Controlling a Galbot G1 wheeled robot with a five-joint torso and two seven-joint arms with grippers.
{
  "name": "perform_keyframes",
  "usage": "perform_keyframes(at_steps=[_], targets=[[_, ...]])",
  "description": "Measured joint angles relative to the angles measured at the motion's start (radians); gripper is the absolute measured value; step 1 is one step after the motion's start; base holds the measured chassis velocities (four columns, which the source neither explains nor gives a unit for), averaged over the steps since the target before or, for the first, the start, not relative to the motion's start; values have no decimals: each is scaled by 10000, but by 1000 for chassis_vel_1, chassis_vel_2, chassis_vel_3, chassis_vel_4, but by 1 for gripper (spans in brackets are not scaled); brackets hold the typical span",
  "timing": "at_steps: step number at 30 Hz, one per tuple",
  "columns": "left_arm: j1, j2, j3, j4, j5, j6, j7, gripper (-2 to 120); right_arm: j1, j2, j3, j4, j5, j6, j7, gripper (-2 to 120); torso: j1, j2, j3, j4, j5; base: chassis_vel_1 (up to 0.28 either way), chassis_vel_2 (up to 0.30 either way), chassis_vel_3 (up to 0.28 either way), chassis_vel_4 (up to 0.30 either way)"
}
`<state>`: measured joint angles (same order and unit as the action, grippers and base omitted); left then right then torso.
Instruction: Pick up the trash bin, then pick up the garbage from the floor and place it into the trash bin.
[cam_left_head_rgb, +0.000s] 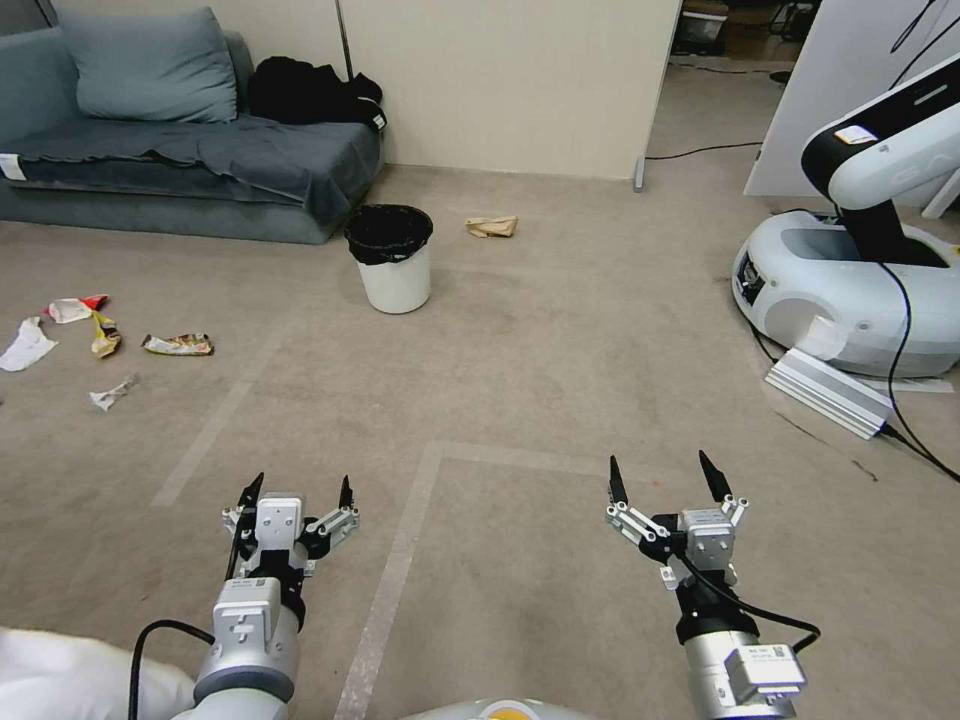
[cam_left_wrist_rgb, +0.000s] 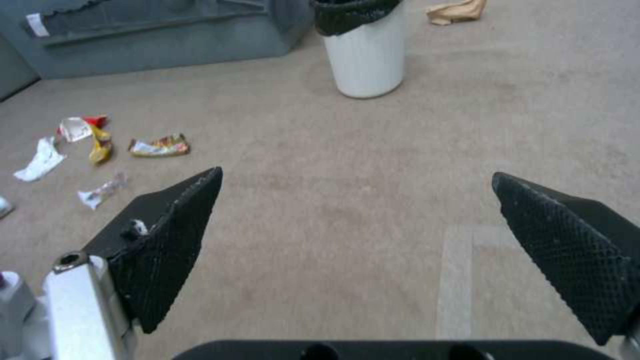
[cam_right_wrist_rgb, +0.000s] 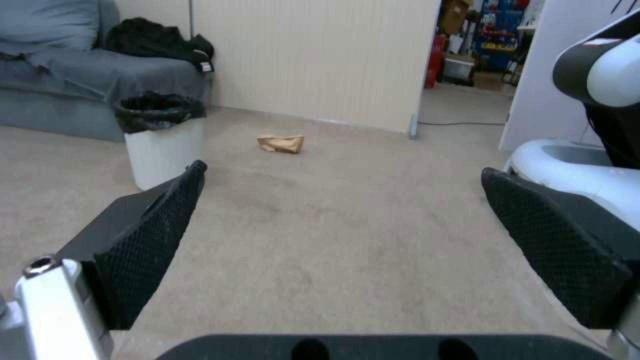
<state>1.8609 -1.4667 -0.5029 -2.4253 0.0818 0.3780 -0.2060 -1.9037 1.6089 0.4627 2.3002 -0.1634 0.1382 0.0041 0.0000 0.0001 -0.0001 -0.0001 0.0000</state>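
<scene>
At the far left of the carpet (cam_left_head_rgb: 560, 330), well apart from everything else, lies the loose scatter of garbage: a white tissue (cam_left_head_rgb: 26, 345), a red-and-white wrapper (cam_left_head_rgb: 75, 308), a yellow wrapper (cam_left_head_rgb: 105, 336), a printed snack wrapper (cam_left_head_rgb: 178, 344) with its long axis running left to right, and a small crumpled scrap (cam_left_head_rgb: 112, 393) nearest the robot. Behind them stands a grey sofa (cam_left_head_rgb: 180, 165) with a black clothing pile (cam_left_head_rgb: 310, 92) on its right end (not litter).

Near and left of centre, the left gripper (cam_left_head_rgb: 297, 492) hangs low over bare floor, its fingers spread wide and holding nothing. The trash bin (cam_left_head_rgb: 393, 258) stands upright far ahead of it and slightly to the right, close to the sofa's right corner, untouched. It lies between the two arms' lines but closer to the left one, so I judge the left arm the nearer for the pickup; neither could reach it from here without the base driving forward. A black bag (cam_left_head_rgb: 389, 232) lines the bin and folds over its rim; what it holds cannot be told.

Just right of the bin and a little farther off lies a tan paper bag (cam_left_head_rgb: 492, 227), long axis left to right.

Near and right of centre, the right gripper (cam_left_head_rgb: 664, 478) likewise hangs empty with fingers splayed. At the far right stands another robot's white base (cam_left_head_rgb: 850, 290).
</scene>
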Motion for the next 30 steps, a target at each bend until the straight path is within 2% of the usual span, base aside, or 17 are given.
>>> perform_keyframes(at_steps=[30], targets=[[91, -111, 48, -267, 170, 172, 35, 99, 105, -7, -17, 79, -24, 14, -39, 100, 1, 0, 1, 0, 0, -198, 203, 206, -200]])
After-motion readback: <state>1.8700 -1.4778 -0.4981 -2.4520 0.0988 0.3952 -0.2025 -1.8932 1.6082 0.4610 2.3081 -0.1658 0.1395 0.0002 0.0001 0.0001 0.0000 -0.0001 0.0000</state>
